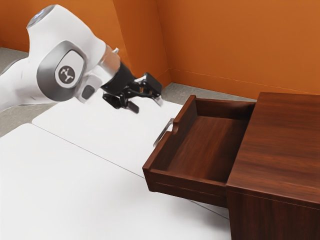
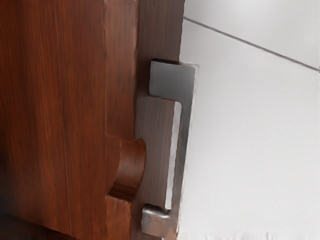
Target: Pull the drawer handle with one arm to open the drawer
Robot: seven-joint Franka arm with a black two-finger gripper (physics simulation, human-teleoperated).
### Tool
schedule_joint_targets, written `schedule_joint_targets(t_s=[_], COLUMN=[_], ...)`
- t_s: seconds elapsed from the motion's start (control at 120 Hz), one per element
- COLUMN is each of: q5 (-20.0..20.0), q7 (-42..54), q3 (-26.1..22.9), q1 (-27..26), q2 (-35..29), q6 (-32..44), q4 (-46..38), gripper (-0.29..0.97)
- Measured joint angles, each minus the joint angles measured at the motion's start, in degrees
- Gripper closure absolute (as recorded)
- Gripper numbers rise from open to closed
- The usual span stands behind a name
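The dark wooden drawer [image 1: 202, 145] stands pulled well out of its cabinet [image 1: 280, 150], and its inside is bare. A grey metal bar handle [image 1: 164, 131] sits on the drawer front, facing the arm. My black gripper [image 1: 147, 97] hovers above and toward the exterior view's left of the handle, apart from it, open with nothing between its fingers. In the wrist view the handle [image 2: 182, 145] runs along the drawer front [image 2: 75, 125], beside a rounded notch in the front's top edge.
The cabinet stands at the exterior view's right on a white floor [image 1: 90, 175]. Orange walls [image 1: 225, 35] close off the back. Open floor lies between the arm and the drawer front.
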Motion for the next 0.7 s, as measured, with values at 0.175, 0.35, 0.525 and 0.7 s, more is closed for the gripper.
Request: schedule_joint_targets(t_s=[0.175,0.35,0.525,0.7], q5=[0.0,6.9,10.6,11.6], q7=[-0.6,-10.2,-27.8,-44.5], q3=[17.9,20.4,21.6,22.2], q1=[-14.6,-13.0,-8.9,-8.1], q2=[-5.8,-0.6,0.1,-0.1], q6=[-1.1,-8.3,-17.0,-24.7], q4=[3.0,11.8,12.9,13.1], gripper=[0.06,0.03,0.01,0.01])
